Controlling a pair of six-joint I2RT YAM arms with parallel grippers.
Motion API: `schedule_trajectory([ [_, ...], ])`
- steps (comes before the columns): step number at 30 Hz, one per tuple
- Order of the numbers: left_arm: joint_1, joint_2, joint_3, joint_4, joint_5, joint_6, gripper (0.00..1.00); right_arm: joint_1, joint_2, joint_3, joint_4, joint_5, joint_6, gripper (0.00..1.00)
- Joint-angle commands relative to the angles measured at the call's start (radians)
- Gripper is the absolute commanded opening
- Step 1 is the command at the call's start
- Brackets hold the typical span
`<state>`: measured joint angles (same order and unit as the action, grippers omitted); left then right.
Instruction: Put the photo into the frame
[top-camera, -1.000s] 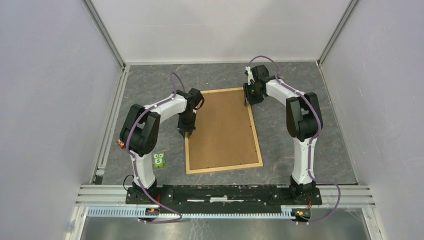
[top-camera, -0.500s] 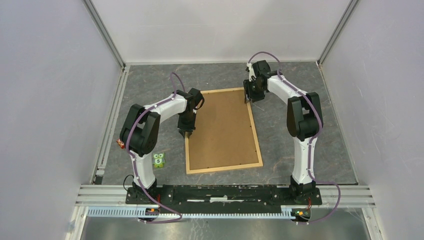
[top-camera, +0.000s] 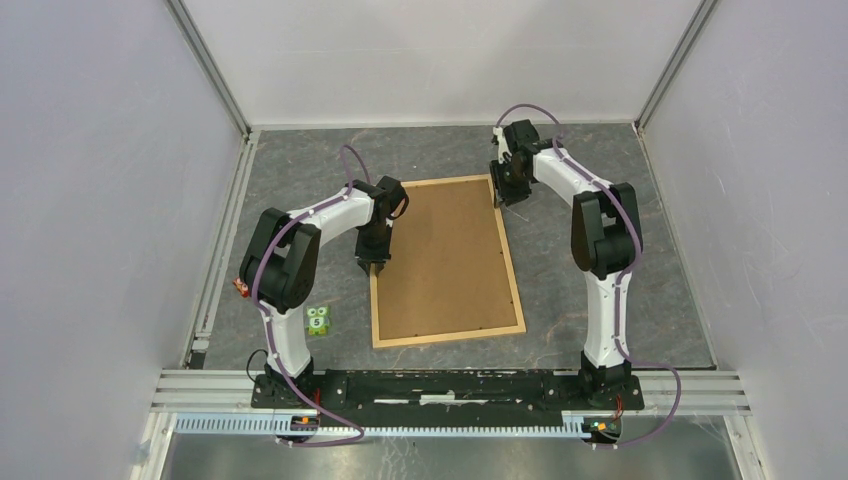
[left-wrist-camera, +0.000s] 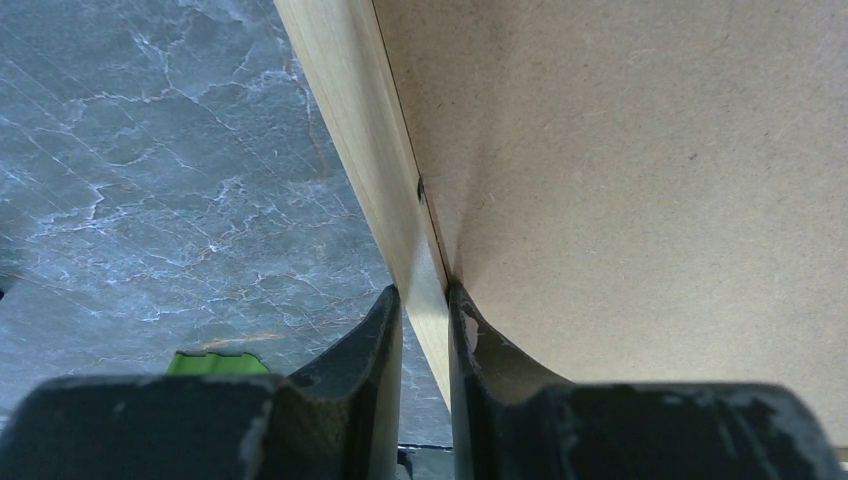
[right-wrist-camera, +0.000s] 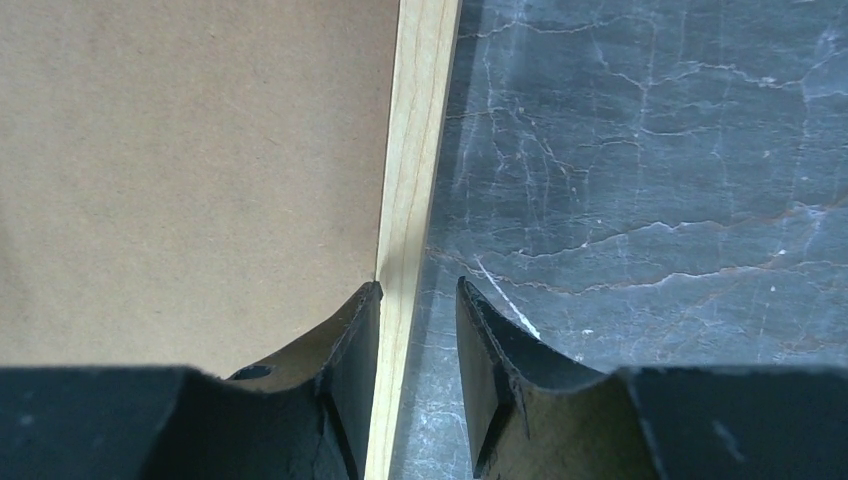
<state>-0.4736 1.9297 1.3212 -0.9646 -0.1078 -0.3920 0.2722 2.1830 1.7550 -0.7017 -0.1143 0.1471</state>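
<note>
The frame (top-camera: 450, 337) of thin light wood lies flat on the grey table, and a plain brown backing board (top-camera: 445, 260) fills it. The photo is hidden. My left gripper (top-camera: 376, 266) is shut on the frame's left strip (left-wrist-camera: 350, 110). Its fingertips (left-wrist-camera: 425, 292) pinch the wood, one outside and one on the board (left-wrist-camera: 620, 150) side. My right gripper (top-camera: 503, 200) straddles the right strip (right-wrist-camera: 418, 120) near the far corner. It stands open (right-wrist-camera: 420, 285): the inner finger is at the strip beside the board (right-wrist-camera: 190, 150), and the outer finger is apart from it over the table.
A small green toy block (top-camera: 318, 320) marked 5 sits on the table left of the frame's near corner, by the left arm; its green edge (left-wrist-camera: 215, 362) shows in the left wrist view. Walls enclose the table on three sides.
The right wrist has shifted slightly right and back at the frame's far right corner. The left arm, frame and board have not moved.
</note>
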Motion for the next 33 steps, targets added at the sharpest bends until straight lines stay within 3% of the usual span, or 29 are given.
schedule_trajectory([
  [1, 0.004, 0.052, -0.037, 0.064, -0.103, 0.094, 0.02, 0.012, 0.019, 0.017, -0.007, 0.009, -0.018, 0.40],
  [28, 0.004, 0.052, -0.040, 0.064, -0.109, 0.094, 0.02, 0.037, 0.044, -0.061, -0.031, 0.199, -0.035, 0.32],
  [33, 0.004, 0.052, -0.038, 0.064, -0.108, 0.094, 0.02, 0.045, 0.058, -0.104, 0.001, 0.122, -0.030, 0.31],
])
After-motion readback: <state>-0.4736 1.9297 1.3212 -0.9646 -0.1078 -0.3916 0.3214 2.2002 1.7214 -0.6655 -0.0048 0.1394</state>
